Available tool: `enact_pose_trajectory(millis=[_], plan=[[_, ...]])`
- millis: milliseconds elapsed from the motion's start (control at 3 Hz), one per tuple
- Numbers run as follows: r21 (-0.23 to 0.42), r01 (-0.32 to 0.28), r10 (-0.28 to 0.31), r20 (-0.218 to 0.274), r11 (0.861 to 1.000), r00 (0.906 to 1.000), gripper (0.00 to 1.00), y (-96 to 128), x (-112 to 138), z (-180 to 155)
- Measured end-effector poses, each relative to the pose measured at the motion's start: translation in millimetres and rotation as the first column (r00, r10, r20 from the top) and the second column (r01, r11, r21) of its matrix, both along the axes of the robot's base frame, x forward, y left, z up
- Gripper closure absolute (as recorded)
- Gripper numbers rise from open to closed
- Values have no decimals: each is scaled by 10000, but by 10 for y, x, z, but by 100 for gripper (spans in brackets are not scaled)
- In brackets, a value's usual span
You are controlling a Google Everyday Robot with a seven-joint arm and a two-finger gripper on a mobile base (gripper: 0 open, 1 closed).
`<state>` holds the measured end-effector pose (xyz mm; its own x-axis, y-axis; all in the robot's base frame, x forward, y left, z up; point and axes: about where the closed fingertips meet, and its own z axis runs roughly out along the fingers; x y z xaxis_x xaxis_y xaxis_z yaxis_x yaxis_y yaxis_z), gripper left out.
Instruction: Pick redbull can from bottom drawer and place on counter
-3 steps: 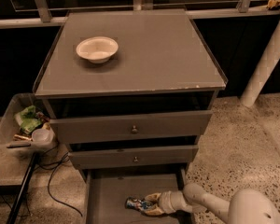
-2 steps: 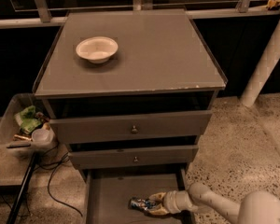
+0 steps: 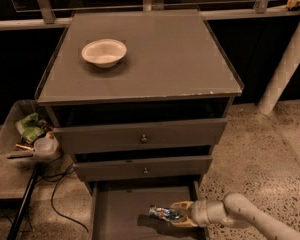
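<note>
Bottom centre-right of frame: gripper (image 3: 178,214) inside open bottom drawer (image 3: 117,206), close to its right wall, bare floor to the left. Its fingers (image 3: 184,205) clamped on sideways can (image 3: 162,213).

The redbull can (image 3: 163,213) is a small slim shiny can, blue and silver, lying on its side with its long axis running from 9 to 3 o'clock. It sits over the bottom drawer (image 3: 117,211), toward 3 o'clock of the floor that shows, with a dark shadow beneath it. The gripper (image 3: 177,213) reaches in from 3 o'clock, its fingers closed over the can's right end. The drawer is pulled out, its floor flat and grey with thin side walls. At 12 o'clock above it, the counter (image 3: 160,59) is flat matte grey, its front edge chipped.
</note>
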<state>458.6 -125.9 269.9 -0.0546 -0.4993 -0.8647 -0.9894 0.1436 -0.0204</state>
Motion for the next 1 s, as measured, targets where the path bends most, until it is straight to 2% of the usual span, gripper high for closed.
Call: enact_pose_trajectory(millis=[333, 667, 1000], plan=[[200, -362, 354, 389, 9991, 9986, 100, -92, -94, 461], [-83, -846, 850, 633, 9964, 9944, 100, -79, -112, 955], [-765, -1099, 1161, 821, 9910, 9898, 100, 30, 3, 1534]])
